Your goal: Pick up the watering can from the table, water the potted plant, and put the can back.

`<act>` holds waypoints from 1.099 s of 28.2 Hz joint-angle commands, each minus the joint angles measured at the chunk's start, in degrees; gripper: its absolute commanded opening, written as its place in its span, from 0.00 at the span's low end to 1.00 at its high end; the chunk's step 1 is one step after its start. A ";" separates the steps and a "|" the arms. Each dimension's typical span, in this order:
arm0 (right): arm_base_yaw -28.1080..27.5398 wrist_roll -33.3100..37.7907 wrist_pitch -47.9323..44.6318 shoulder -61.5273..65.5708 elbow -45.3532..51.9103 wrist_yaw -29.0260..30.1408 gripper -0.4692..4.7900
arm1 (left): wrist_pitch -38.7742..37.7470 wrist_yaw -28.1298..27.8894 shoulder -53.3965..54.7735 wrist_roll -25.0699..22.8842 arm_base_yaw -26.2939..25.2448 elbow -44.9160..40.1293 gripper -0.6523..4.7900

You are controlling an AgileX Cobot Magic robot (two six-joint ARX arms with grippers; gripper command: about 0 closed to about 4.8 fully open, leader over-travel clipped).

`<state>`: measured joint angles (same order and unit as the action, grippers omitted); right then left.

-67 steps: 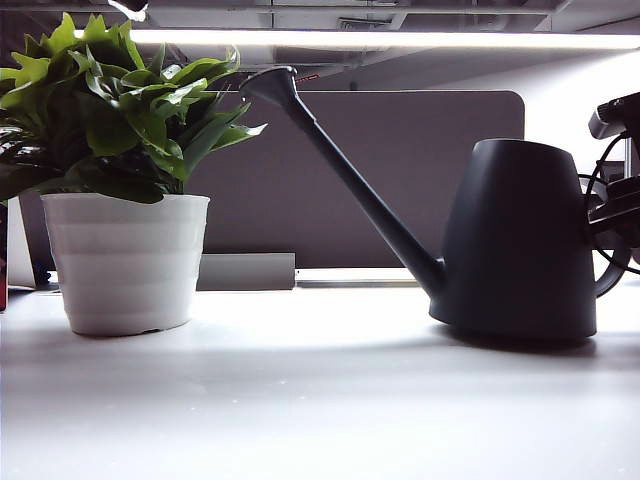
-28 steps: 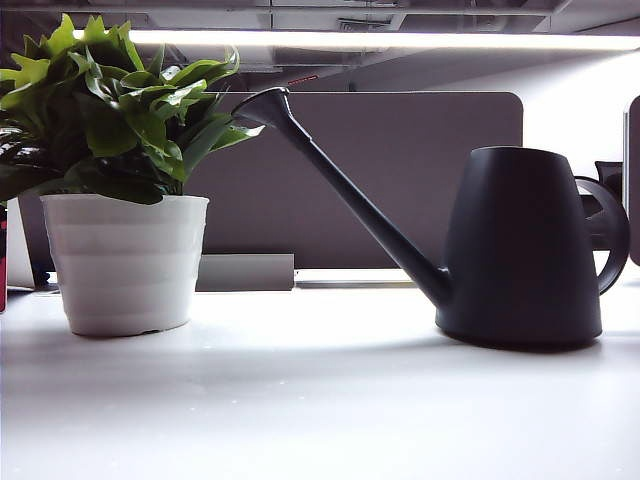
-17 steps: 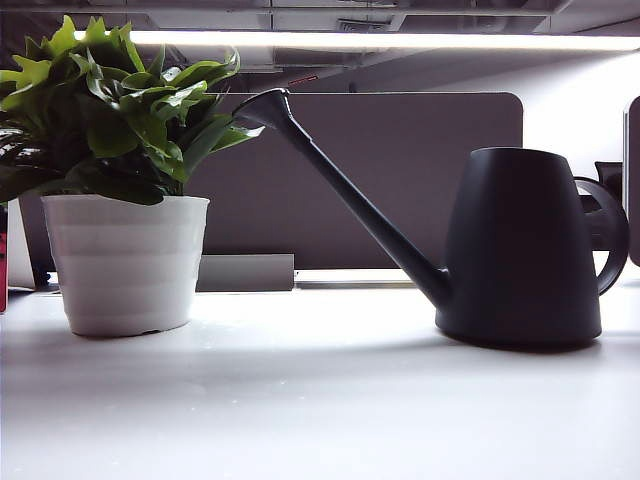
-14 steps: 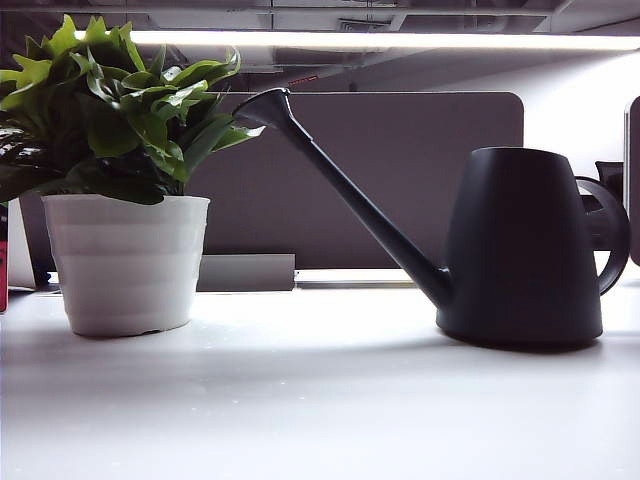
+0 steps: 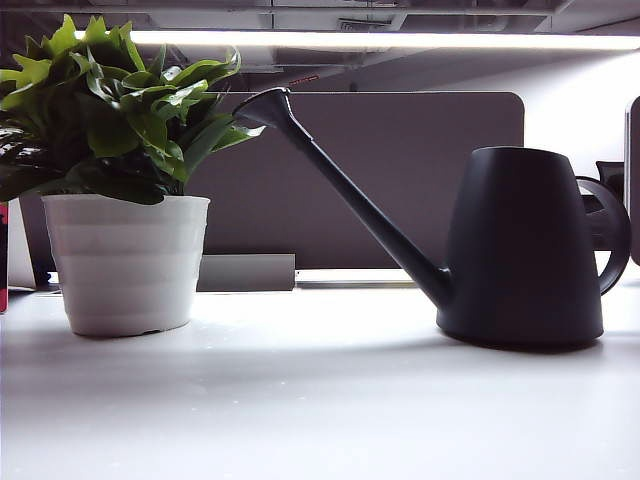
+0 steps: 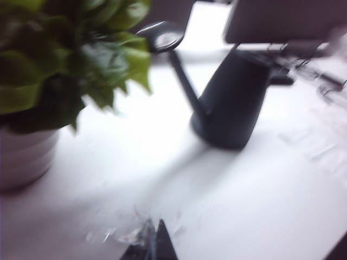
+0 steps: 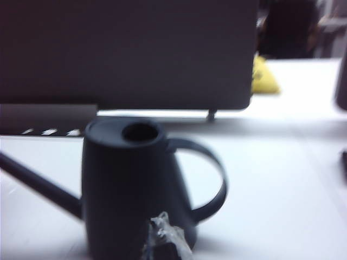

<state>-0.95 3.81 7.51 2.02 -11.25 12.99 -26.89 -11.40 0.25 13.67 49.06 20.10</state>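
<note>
The dark charcoal watering can (image 5: 520, 245) stands upright on the white table (image 5: 320, 400) at the right. Its long spout (image 5: 340, 180) rises left toward the potted plant (image 5: 120, 110) in a white ribbed pot (image 5: 125, 260). No gripper shows in the exterior view. In the left wrist view my left gripper (image 6: 154, 241) hangs shut and empty over bare table, well short of the can (image 6: 233, 103) and beside the plant (image 6: 70, 59). My right gripper (image 7: 162, 241), its tips wrapped in clear film, is shut and empty well short of the can (image 7: 127, 184).
An upright grey divider panel (image 5: 400, 170) stands behind the can and plant. A dark object (image 5: 633, 180) sits at the right edge. A yellow item (image 7: 264, 76) lies beyond the divider. A red thing (image 5: 3, 255) shows at the far left.
The black arm seen at the right edge 2.4 s ago has left the exterior view. The can sits slightly lower with its spout tip dropped. Nothing in the exterior view has moved over the last second.
</note>
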 commanded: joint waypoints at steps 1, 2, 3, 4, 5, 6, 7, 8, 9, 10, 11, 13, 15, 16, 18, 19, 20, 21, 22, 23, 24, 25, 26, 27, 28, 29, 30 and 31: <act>0.11 2.05 -0.87 -0.17 2.69 0.68 0.09 | 9.86 0.68 0.00 0.28 0.07 -5.51 0.11; 0.11 2.14 -1.49 -0.17 3.52 0.70 0.09 | 10.95 0.55 0.00 0.24 0.07 -6.99 0.11; 0.09 2.21 -2.16 -0.20 4.48 0.68 0.09 | 11.78 -0.09 0.00 0.20 0.00 -8.70 0.11; 0.11 2.21 -2.51 -0.22 5.16 0.66 0.09 | 12.46 -0.46 0.00 0.24 0.00 -10.10 0.11; 0.09 2.21 -2.75 -0.22 5.97 0.68 0.09 | 13.05 -0.35 0.00 0.28 0.00 -11.47 0.11; 0.09 2.21 -2.91 -0.22 6.62 0.68 0.09 | 13.84 -0.35 0.00 0.28 0.00 -13.11 0.11; 0.09 2.21 -3.06 -0.22 7.30 0.68 0.09 | 14.25 -0.35 0.00 0.28 0.00 -14.27 0.11; 0.11 2.21 -3.13 -0.24 8.17 0.70 0.09 | 14.60 -0.35 0.00 0.31 0.00 -15.67 0.11; 0.11 2.21 -3.26 -0.24 8.90 1.16 0.09 | 14.80 -0.17 0.00 0.42 0.00 -16.63 0.11; 0.11 2.21 -3.34 -0.24 9.75 1.95 0.09 | 15.04 0.22 0.00 0.81 0.00 -17.51 0.11; 0.11 2.21 -3.50 -0.26 10.38 2.45 0.09 | 15.58 0.90 0.00 1.86 0.00 -18.49 0.11; 0.17 2.19 -2.58 -0.26 11.10 2.32 0.09 | 17.09 2.23 0.00 2.60 0.00 -19.63 0.11; 0.31 2.16 -1.55 -0.22 11.10 0.81 0.09 | 17.40 2.12 0.00 2.64 0.00 -19.61 0.11; 0.42 2.14 -1.29 -0.22 11.10 -0.59 0.09 | 17.64 1.62 0.00 2.64 -0.02 -19.61 0.11; 0.44 2.14 -1.29 -0.22 11.10 -1.60 0.09 | 17.55 1.11 0.00 2.67 -0.09 -19.61 0.11; 0.44 2.14 -1.31 -0.22 11.10 -1.60 0.09 | 17.46 1.11 0.00 2.71 -0.09 -19.61 0.11; 0.44 2.16 -1.27 -0.22 11.10 -1.57 0.09 | 17.46 1.25 0.00 2.73 -0.09 -19.61 0.11; 0.44 2.16 -1.18 -0.22 11.10 -1.49 0.09 | 17.49 1.38 0.00 2.73 -0.07 -19.61 0.11; 0.44 2.19 -1.11 -0.22 11.08 -1.49 0.09 | 17.42 1.36 0.00 2.71 -0.07 -19.61 0.11; 0.44 2.19 -1.14 -0.22 11.08 -1.51 0.09 | 17.42 1.33 0.00 2.80 -0.07 -19.61 0.11; 0.44 2.14 -1.29 -0.22 11.08 -1.49 0.09 | 17.44 1.31 0.00 2.80 -0.07 -19.61 0.11; 0.44 2.16 -1.46 -0.24 11.06 -1.49 0.09 | 17.42 1.27 0.00 2.80 -0.07 -19.61 0.11; 0.42 2.19 -1.53 -0.24 11.06 -1.46 0.09 | 17.42 1.20 0.00 2.80 -0.07 -19.61 0.11; 0.42 2.19 -1.53 -0.24 11.06 -1.49 0.09 | 17.42 1.18 0.00 2.80 -0.07 -19.61 0.11; 0.42 2.19 -1.51 -0.24 11.06 -1.49 0.09 | 17.42 1.20 0.00 2.80 -0.07 -19.61 0.11; 0.42 2.19 -1.53 -0.24 11.06 -1.49 0.09 | 17.42 1.18 0.00 2.78 -0.07 -19.61 0.11; 0.42 2.16 -1.55 -0.24 11.06 -1.49 0.09 | 17.42 1.18 0.00 2.80 -0.07 -19.61 0.11; 0.42 2.16 -1.53 -0.24 11.06 -1.49 0.09 | 17.42 1.18 0.00 2.80 -0.07 -19.61 0.11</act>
<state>-0.54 5.80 6.96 1.74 -0.47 11.60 -9.17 -10.04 0.19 16.40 49.01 0.82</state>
